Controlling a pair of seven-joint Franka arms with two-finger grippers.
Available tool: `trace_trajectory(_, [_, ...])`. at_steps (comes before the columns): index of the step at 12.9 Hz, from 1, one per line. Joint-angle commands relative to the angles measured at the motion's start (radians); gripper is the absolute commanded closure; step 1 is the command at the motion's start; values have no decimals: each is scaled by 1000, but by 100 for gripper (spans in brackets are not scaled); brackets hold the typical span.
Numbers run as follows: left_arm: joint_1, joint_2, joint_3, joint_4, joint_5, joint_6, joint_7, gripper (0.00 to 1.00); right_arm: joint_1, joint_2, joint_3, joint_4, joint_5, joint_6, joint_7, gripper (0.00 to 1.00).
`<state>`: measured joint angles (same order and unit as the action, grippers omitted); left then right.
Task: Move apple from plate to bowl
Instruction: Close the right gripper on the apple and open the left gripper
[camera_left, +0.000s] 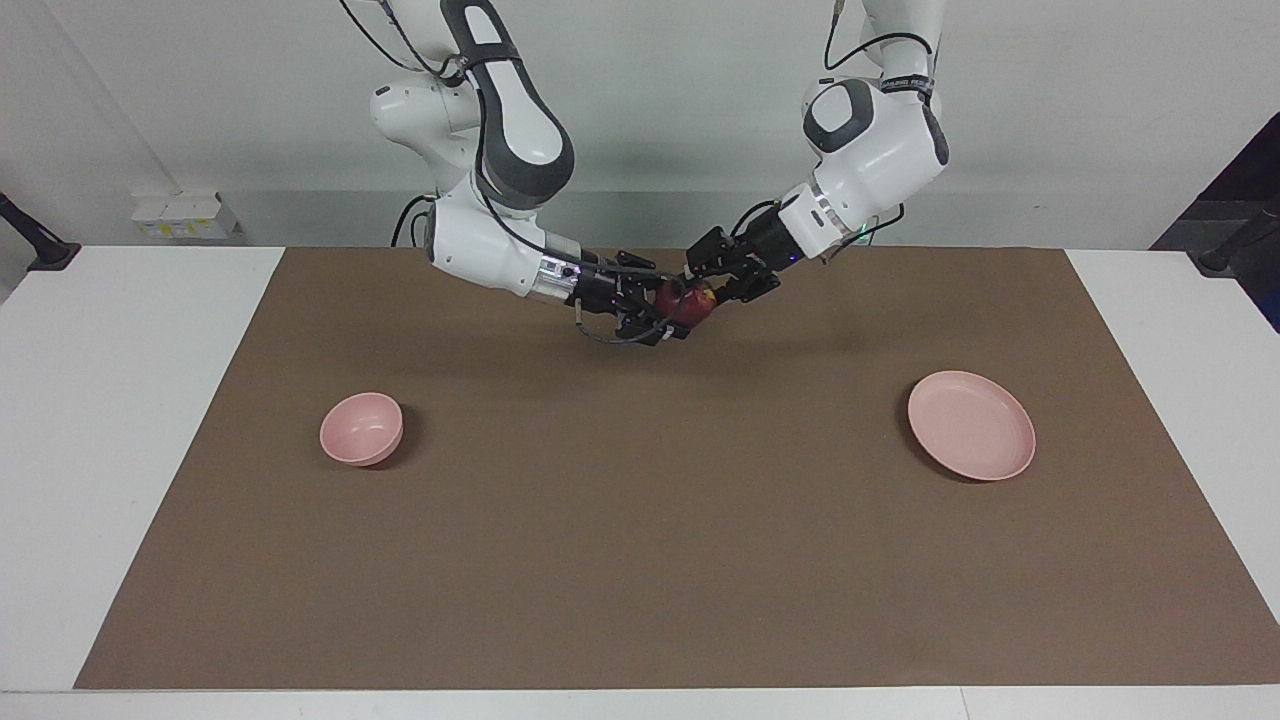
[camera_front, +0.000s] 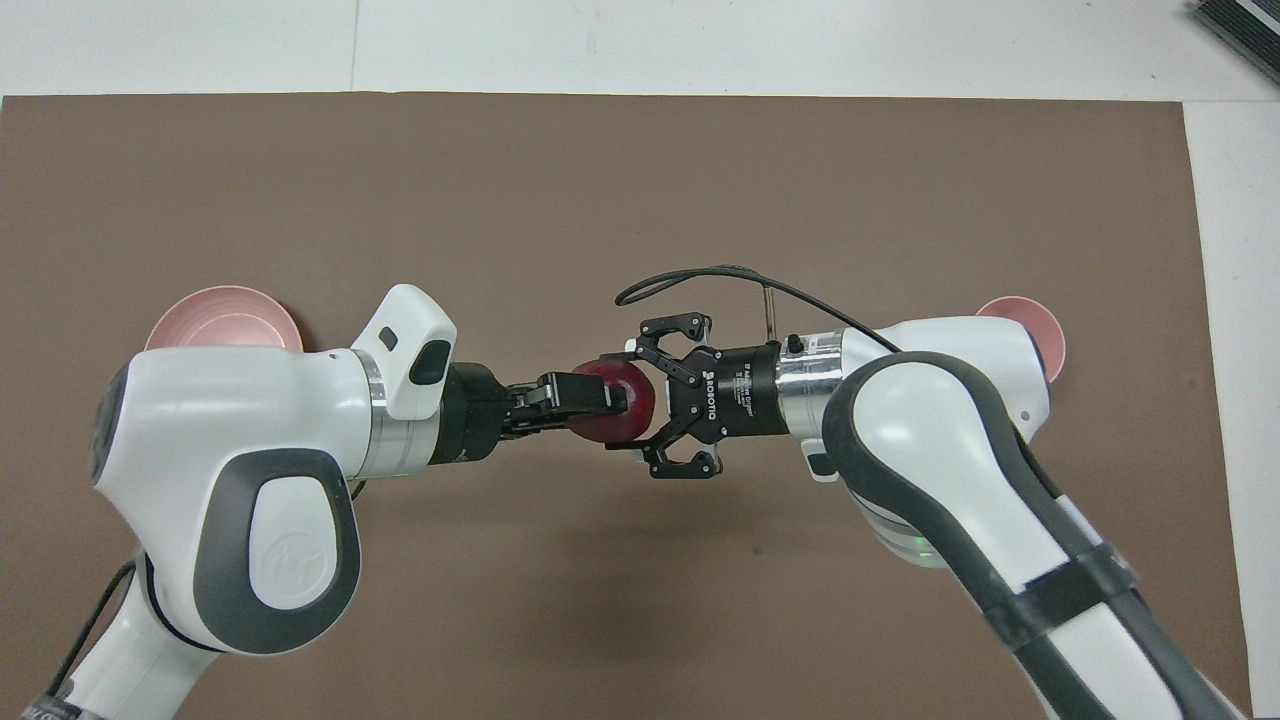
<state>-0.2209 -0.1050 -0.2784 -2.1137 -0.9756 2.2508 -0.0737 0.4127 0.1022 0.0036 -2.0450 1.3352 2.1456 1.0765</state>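
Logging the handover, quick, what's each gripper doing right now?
Left gripper: shut on the apple, in the air over the mat.
Right gripper: shut on the same apple.

A white surface carries a wide brown mat; on the mat, seen in the facing view, a pink bowl sits at nine o'clock and a pink plate at three o'clock
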Motion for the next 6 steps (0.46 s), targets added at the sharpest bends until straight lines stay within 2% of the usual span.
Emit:
trace_trajectory(1, [-8,-1,-2,32,-2,-5,-67,15,-2,17,3,28,-7,22,0,100])
trace_trajectory(2, [-8,1,-4,35,20,-5,-69,0,-6,19,3,28,-8,22,-3,100])
trace_trajectory(6, [12,5,5,44,242,-20,-66,0,-41,16,-2,43,-71,2,-6,100])
